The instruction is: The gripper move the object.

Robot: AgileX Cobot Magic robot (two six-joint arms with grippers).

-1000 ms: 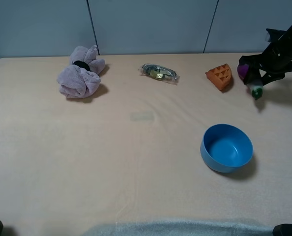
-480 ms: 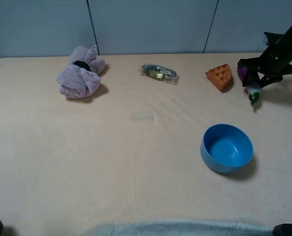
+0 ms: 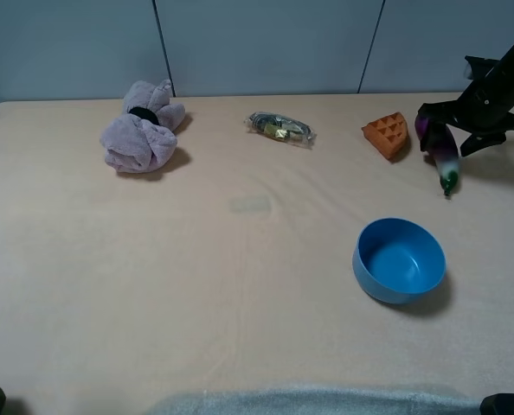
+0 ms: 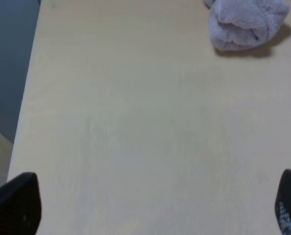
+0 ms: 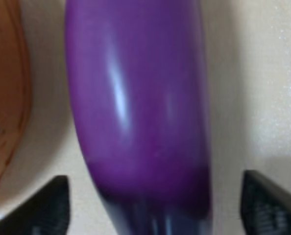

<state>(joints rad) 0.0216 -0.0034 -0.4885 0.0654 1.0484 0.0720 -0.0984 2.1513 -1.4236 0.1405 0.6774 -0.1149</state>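
The left tool (image 4: 151,204) is shown open in its wrist view: its two dark fingers (image 4: 14,204) are spread wide apart above the pale surface (image 3: 196,285). A pink plush (image 3: 140,131) is laid near the back left of the surface, and it is also caught at the edge of the left wrist view.

Further right, near the back edge, a small clear packet (image 3: 280,128) with dark and yellow contents is found. To its right an orange wedge (image 3: 387,136) is set. A blue bowl (image 3: 400,259) is placed upright nearer the front, well apart from the wedge and slightly to its right.

The eggplant (image 3: 441,154) is located just beside the wedge, on its right, at the back right of the surface. Its purple end is turned toward the back and its dark green stem toward the front.

The right tool (image 3: 456,128) is positioned over the purple end. In the right wrist view its fingers are seen parted on either side of the eggplant. A strip of surface is visible between each finger and the purple skin, so the tool is open and the eggplant is not clamped. The eggplant is blurred in that view, and the wedge's orange rim is seen close beside it. Whether the eggplant is fully rested on the surface cannot be told.
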